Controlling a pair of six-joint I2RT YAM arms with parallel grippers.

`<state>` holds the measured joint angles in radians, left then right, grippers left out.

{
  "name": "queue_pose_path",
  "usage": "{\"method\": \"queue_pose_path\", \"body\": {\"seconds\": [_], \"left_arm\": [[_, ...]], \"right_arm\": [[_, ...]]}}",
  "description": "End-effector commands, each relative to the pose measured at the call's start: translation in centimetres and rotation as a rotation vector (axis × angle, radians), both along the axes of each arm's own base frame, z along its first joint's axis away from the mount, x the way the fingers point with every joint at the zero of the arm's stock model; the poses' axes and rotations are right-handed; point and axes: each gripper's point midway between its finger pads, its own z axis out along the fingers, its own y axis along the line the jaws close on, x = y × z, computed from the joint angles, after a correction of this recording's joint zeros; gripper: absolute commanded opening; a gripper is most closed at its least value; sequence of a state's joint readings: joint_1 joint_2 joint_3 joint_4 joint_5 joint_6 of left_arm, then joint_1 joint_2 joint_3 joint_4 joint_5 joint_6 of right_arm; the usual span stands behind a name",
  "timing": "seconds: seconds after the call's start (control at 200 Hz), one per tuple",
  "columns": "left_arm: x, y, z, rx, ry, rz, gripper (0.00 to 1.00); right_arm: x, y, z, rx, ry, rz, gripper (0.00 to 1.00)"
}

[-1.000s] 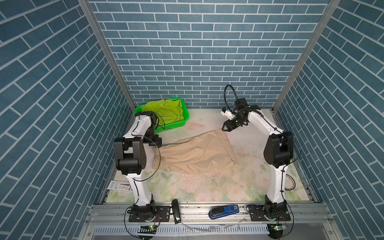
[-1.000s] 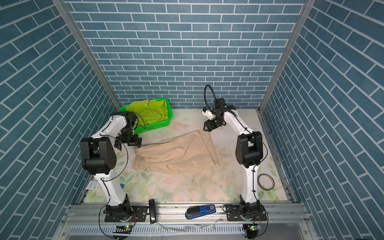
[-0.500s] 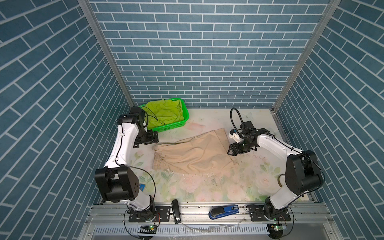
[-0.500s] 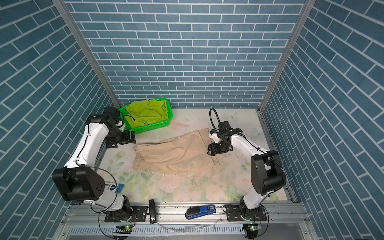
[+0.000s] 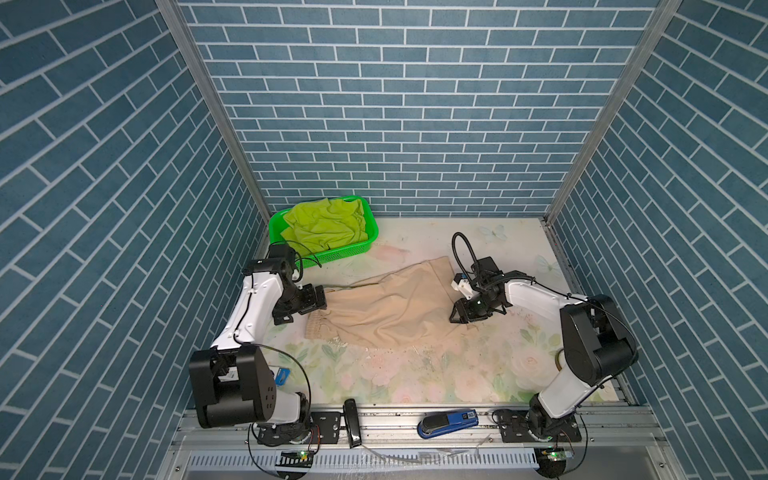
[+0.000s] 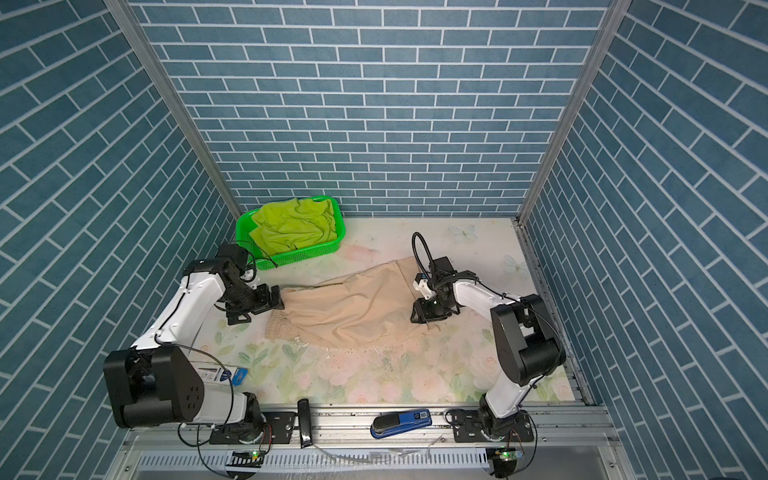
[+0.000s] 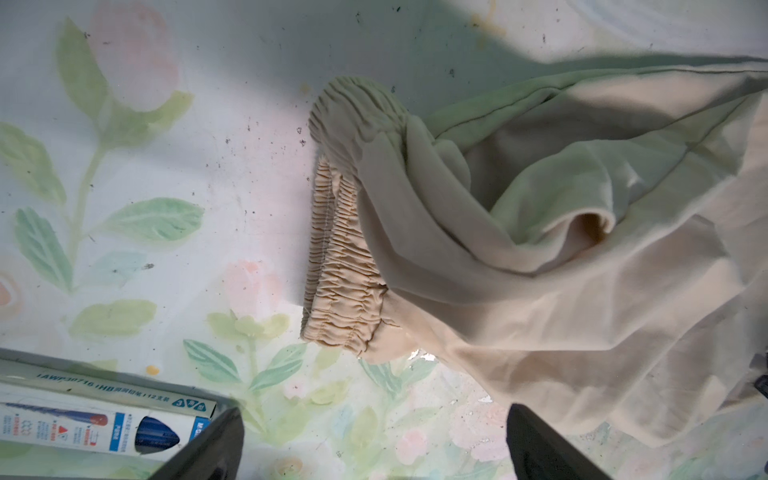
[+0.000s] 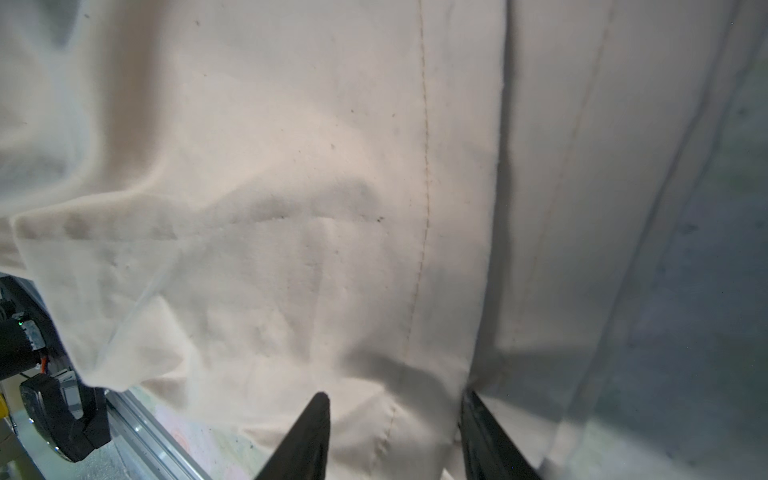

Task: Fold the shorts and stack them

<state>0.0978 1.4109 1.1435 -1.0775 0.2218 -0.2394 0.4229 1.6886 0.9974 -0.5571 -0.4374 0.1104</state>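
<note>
The beige shorts (image 5: 386, 307) lie spread and rumpled in the middle of the table, with the gathered waistband (image 7: 345, 266) at their left end. The lime green shorts (image 5: 324, 226) lie crumpled in the green basket. My left gripper (image 5: 319, 298) hovers just left of the waistband's far corner. In the left wrist view the left gripper (image 7: 374, 419) is wide open with only bare mat between its fingers. My right gripper (image 5: 459, 316) is down on the beige shorts' right hem. In the right wrist view the right gripper (image 8: 392, 415) has its jaws apart, astride a stitched fold of beige cloth.
The green plastic basket (image 5: 368, 245) stands at the back left by the wall. A pen box (image 6: 216, 374) lies near the left arm's base. A blue stapler (image 5: 446, 422) and a black bar (image 5: 350, 422) rest on the front rail.
Both arms came forward. The left gripper moved from beside the basket to the waistband end. The right gripper dropped from the back onto the shorts' right hem, its jaws narrowing.
</note>
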Motion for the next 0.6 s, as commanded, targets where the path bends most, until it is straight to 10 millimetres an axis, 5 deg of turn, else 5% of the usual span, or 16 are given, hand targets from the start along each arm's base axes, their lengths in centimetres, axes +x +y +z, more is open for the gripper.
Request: {"method": "queue_pose_path", "body": {"seconds": [0.0, 0.055, 0.18, 0.47, 0.595], "left_arm": [[0.1, -0.3, 0.2, -0.019, -0.029, 0.005, 1.0], [0.2, -0.5, 0.2, -0.029, -0.036, 0.004, 1.0], [0.6, -0.9, 0.2, -0.059, -0.051, 0.007, 1.0], [1.4, -2.9, -0.1, -0.179, -0.134, 0.011, 1.0], [1.1, -2.9, -0.9, -0.177, -0.111, 0.01, 1.0]], "right_arm": [[-0.6, 0.4, -0.7, 0.005, 0.041, -0.014, 0.47], [-0.5, 0.6, -0.5, 0.005, 0.037, -0.013, 0.39], [-0.6, 0.5, 0.1, -0.006, 0.038, -0.03, 0.0], [-0.6, -2.7, 5.8, -0.127, -0.098, -0.099, 0.0], [-1.9, -4.2, 5.6, -0.172, -0.081, -0.15, 0.0]]}}
